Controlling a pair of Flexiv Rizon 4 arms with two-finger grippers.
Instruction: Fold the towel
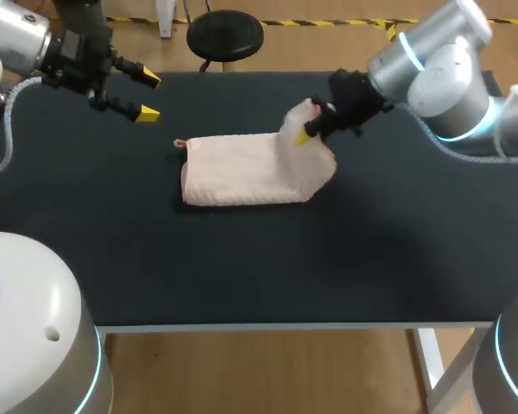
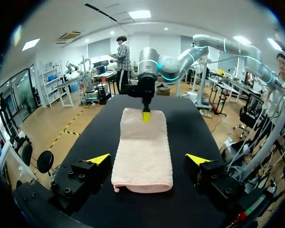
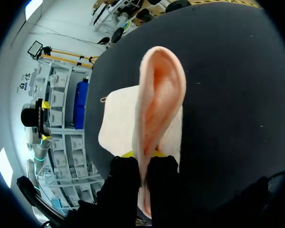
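A pale pink towel (image 1: 242,170) lies folded on the black table (image 1: 242,259), a small loop at its left end. My right gripper (image 1: 304,135) is shut on the towel's right edge and holds it raised in a fold above the rest. From the right wrist the towel (image 3: 159,95) rises as an arch from between the fingers (image 3: 126,161). My left gripper (image 1: 147,95) hangs open above the table's far left, apart from the towel. From the left wrist the towel (image 2: 143,152) lies ahead, between the yellow fingertips (image 2: 99,159), with the right gripper (image 2: 146,116) at its far end.
The table's front edge (image 1: 268,326) runs across the head view. My right arm (image 1: 440,69) comes in over the table's far right corner.
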